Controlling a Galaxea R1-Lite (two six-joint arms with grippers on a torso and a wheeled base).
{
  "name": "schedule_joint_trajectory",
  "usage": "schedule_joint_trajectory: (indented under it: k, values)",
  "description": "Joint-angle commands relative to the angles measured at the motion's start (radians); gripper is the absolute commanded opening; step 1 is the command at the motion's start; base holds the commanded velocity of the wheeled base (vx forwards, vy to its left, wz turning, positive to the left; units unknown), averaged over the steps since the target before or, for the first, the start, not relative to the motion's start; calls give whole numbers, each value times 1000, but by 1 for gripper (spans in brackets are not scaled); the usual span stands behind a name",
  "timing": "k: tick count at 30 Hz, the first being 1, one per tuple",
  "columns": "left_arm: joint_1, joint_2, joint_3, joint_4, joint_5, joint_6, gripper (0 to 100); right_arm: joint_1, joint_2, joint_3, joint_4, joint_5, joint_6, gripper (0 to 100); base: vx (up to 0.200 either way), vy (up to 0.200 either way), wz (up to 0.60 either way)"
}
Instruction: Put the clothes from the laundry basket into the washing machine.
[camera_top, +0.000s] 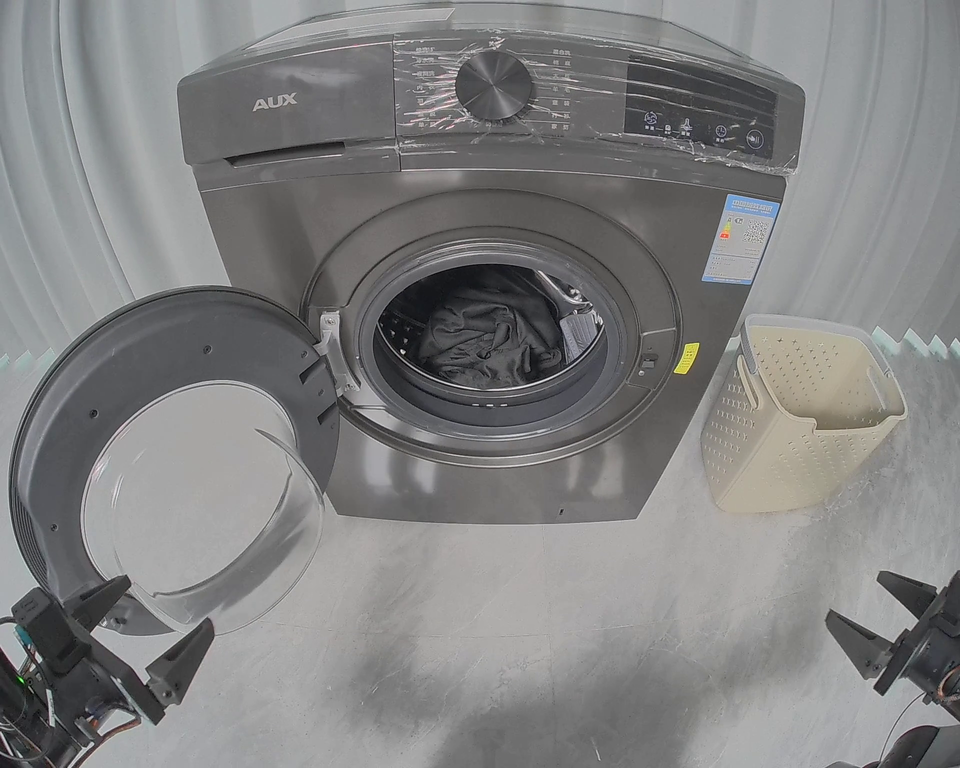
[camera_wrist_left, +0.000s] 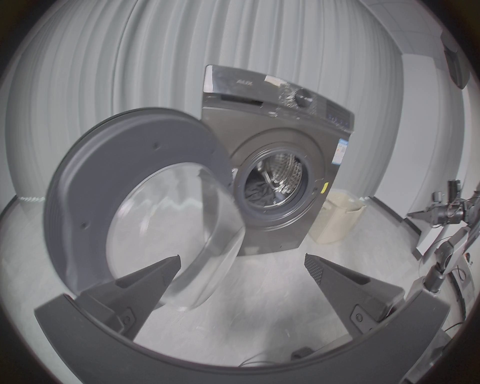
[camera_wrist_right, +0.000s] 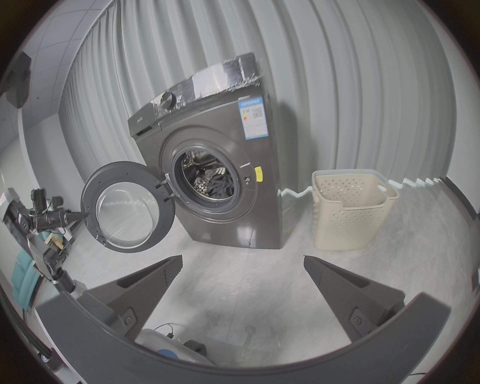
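Washing machine (camera_top: 480, 300), round door (camera_top: 170, 450) swung wide open. Dark clothes (camera_top: 490, 335) heaped inside drum. Cream laundry basket (camera_top: 800, 420) just beside machine, looks empty. Left gripper (camera_top: 165, 605) and right gripper (camera_top: 855, 598) low, jaws spread, holding nothing. Loading seems finished; door not yet shut.

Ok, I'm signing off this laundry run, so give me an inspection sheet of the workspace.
Surface: pale grey floor.
Job's things: washing machine with its door swung open, dark clothes in the drum; basket upright beside it, no clothes visible inside.
Clutter: nothing seen.
Grippers: left gripper and right gripper both open, holding nothing.
Cables: thin wires on the left arm.
Surroundings: pale curtain behind the machine.
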Motion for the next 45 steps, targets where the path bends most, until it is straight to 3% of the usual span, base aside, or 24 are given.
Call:
schedule_joint_trajectory:
  k: [1,6,9,10,11,14,15,17,19,21,22,23,24,25,26,27,28,30,33,45]
  values:
    - [199,-407,17,329,-12,-18,100,-188,-431,17,222,56,-36,100,0,0,0]
    - [354,-608,17,425,-153,-26,100,-292,-567,17,352,99,-50,100,0,0,0]
    - [460,-741,17,490,-284,-23,100,-326,-645,17,434,123,-68,100,0,0,0]
    - [460,-741,17,490,-284,-23,100,-326,-645,17,434,123,-68,100,0,0,0]
    - [494,-763,17,526,-336,-13,100,-343,-671,17,458,134,-71,100,0,0,0]
    - [566,-841,16,585,-385,-21,100,-424,-714,11,474,185,-98,100,0,0,0]
    - [570,-841,17,583,-385,-18,100,-433,-728,11,474,191,-108,100,0,0,0]
    - [570,-841,17,582,-385,-23,100,-430,-754,11,472,159,-191,100,0,0,0]
    - [570,-841,17,582,-382,-12,100,-429,-754,17,460,62,-248,100,0,0,0]
    - [570,-841,17,582,-357,11,100,-430,-753,17,458,-19,-260,100,0,0,0]
    - [570,-841,17,582,-319,37,100,-430,-754,17,458,-42,-257,100,0,0,0]
    - [570,-841,17,582,-307,43,100,-430,-754,17,458,-42,-256,100,0,0,0]
    - [570,-841,17,602,-248,77,100,-429,-754,17,461,-16,-246,100,0,0,0]
    - [570,-841,17,605,-238,79,100,-427,-754,16,463,11,-237,100,0,0,0]
    - [570,-841,17,609,-250,73,100,-427,-754,13,475,57,-205,100,0,0,0]
    - [570,-841,17,612,-254,71,100,-427,-753,13,477,65,-194,100,0,0,0]
    - [569,-841,17,626,-273,79,100,-429,-754,11,490,73,-148,100,0,0,0]
    - [567,-841,16,640,-279,85,100,-430,-753,17,516,106,-150,100,0,0,0]
    - [567,-841,16,640,-279,82,100,-430,-751,17,516,171,-194,100,0,0,0]
    - [567,-841,16,640,-279,83,100,-427,-753,16,518,159,-183,100,0,200,0]
